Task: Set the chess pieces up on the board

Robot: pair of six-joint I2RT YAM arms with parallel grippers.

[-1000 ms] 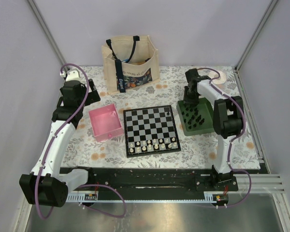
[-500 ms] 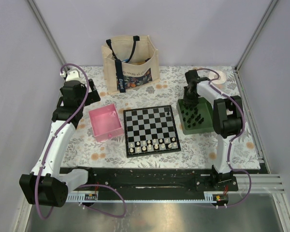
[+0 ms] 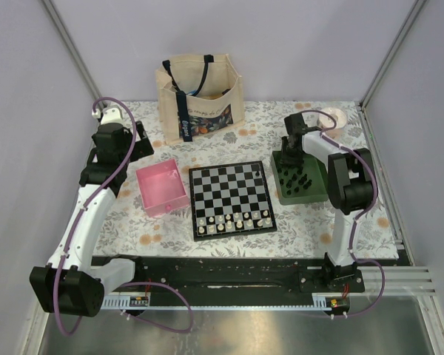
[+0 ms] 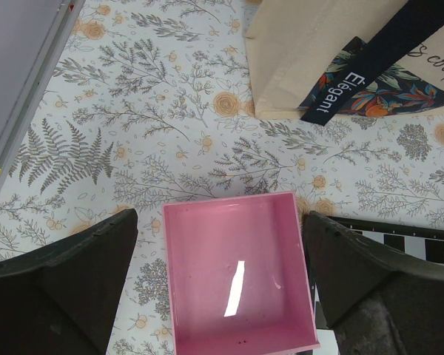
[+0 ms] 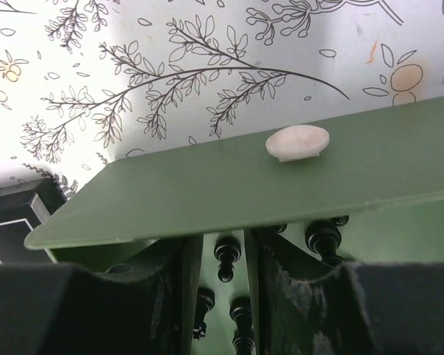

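Observation:
The board [image 3: 229, 188] lies mid-table, with white pieces along its near rows and one black piece [image 3: 261, 171] at its far right corner. Several black chess pieces [image 3: 300, 178] stand in the green tray [image 3: 311, 197] to its right. My right gripper [image 3: 289, 158] reaches down into that tray's far end. In the right wrist view its fingers straddle a black pawn [image 5: 227, 255], with a gap on each side, so the right gripper [image 5: 223, 245] is open. My left gripper [image 4: 218, 222] hangs open and empty above the pink tray [image 4: 229, 205].
A cloth tote bag [image 3: 200, 96] stands at the back behind the board. A tape roll [image 3: 331, 118] lies at the back right. A white disc [image 5: 298, 142] sticks to the green tray's outer wall [image 5: 207, 200]. More black pieces [image 5: 323, 238] crowd round the right fingers.
My right gripper has sunk lower into the green tray's far end, its jaws narrowing slightly. The left arm has not moved.

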